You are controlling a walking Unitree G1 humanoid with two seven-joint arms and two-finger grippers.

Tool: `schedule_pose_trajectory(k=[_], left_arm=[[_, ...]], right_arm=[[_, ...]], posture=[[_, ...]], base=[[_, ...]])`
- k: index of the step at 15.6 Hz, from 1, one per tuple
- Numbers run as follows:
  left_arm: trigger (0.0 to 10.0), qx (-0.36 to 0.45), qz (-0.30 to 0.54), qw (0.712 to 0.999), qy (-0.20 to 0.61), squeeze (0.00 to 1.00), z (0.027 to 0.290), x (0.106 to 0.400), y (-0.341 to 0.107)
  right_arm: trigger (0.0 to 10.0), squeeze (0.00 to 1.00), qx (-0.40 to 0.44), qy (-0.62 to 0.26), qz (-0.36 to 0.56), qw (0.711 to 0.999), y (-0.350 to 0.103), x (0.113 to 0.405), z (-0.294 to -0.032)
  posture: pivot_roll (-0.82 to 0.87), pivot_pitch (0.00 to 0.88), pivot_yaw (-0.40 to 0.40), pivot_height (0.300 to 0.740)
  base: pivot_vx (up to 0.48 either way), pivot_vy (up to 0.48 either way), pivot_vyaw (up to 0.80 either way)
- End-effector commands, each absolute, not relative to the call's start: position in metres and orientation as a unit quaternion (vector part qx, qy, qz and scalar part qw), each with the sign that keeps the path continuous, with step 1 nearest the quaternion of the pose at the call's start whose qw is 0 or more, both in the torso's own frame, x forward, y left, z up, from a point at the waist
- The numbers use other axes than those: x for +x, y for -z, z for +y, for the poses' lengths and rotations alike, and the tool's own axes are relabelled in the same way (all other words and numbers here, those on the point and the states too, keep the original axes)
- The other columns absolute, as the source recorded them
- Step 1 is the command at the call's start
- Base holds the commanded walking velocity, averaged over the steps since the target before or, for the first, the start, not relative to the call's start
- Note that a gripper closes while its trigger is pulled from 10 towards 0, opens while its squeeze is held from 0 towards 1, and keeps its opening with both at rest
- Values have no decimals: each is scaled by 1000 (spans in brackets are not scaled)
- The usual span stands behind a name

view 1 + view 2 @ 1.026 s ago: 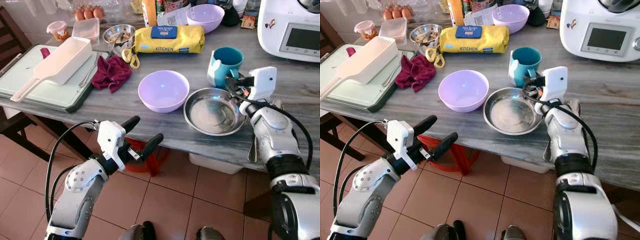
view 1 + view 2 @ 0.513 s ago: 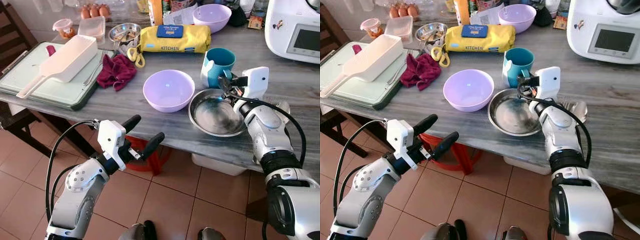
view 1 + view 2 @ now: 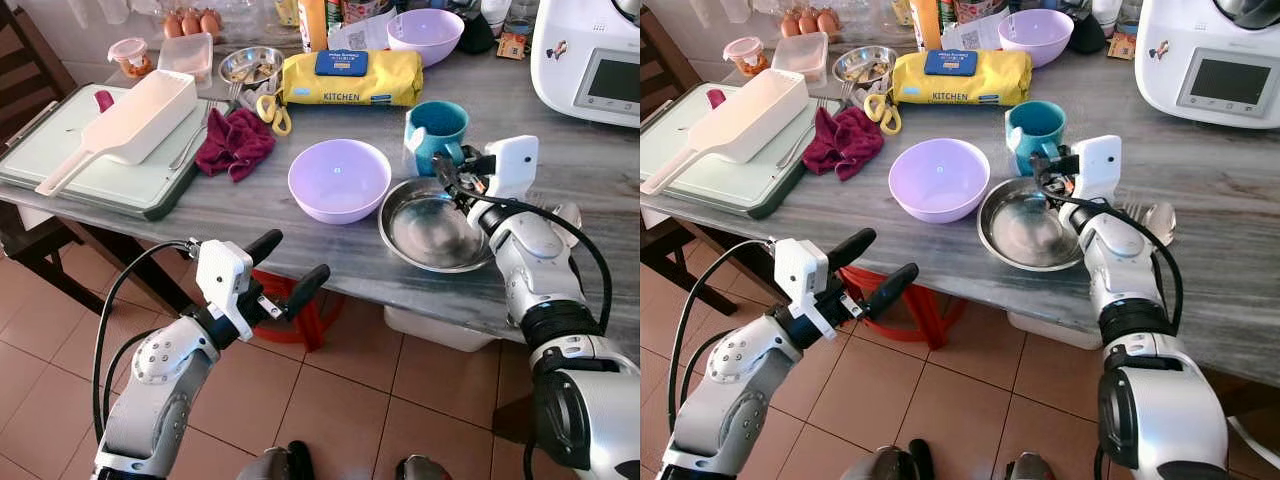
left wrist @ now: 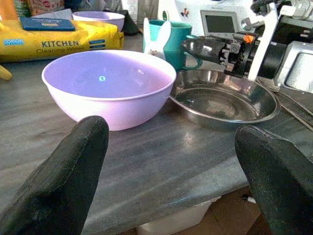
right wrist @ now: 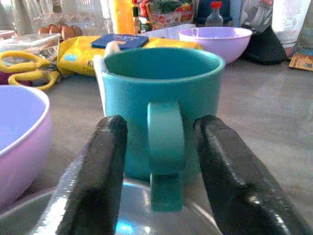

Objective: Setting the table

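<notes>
Jaws of our right gripper [image 5: 161,171] stand apart, one black finger on either side of the teal mug's [image 3: 437,128] handle, and we cannot tell whether they touch it. Our right arm stretches forward over the desk's [image 3: 300,235] near edge, its wrist above the far rim of the steel plate [image 3: 432,226]. The mug stands upright just beyond the plate, toward the desk's right half, its handle facing the gripper. A lilac bowl [image 3: 339,179] sits just beside the plate on its left. Our left gripper [image 3: 283,272] hangs just in front of the near edge over the tiled floor [image 3: 330,400], jaws wide apart and holding nothing, pointing toward the bowl. A yellow pack of kitchen wipes [image 3: 345,78] lies near the far edge.
</notes>
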State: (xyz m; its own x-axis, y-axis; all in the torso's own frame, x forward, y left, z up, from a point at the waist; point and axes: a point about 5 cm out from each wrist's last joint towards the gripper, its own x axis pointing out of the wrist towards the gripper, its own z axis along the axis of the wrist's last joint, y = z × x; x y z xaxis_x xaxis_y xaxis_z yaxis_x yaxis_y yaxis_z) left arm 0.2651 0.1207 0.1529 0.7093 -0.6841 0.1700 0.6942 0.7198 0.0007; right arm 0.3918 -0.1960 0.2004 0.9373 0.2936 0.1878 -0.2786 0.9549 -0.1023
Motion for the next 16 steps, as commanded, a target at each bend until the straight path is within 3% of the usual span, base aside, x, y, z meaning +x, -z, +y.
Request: schedule_pose_trajectory(k=[1,6,13,16], left_arm=[[10000,-23,-75,925,372,0,122,265,-151],[10000,-27,-84,925,371,0,118,272,-153],[10000,-27,-111,939,324,0,118,287,-155],[10000,-7,-109,961,255,0,118,301,-155]], right_arm=[[10000,1000,-33,-154,-123,980,-212,394,-194],[10000,1000,-32,-160,-178,970,-241,389,-196],[10000,1000,-75,-140,-239,958,-252,342,-195],[10000,1000,-85,-114,-232,962,-249,312,-190]], posture=[[-82,189,111,740],[-110,160,107,740],[-163,115,109,740],[-189,93,110,740]], base=[[0,0,0],[0,0,0],[0,0,0],[0,0,0]])
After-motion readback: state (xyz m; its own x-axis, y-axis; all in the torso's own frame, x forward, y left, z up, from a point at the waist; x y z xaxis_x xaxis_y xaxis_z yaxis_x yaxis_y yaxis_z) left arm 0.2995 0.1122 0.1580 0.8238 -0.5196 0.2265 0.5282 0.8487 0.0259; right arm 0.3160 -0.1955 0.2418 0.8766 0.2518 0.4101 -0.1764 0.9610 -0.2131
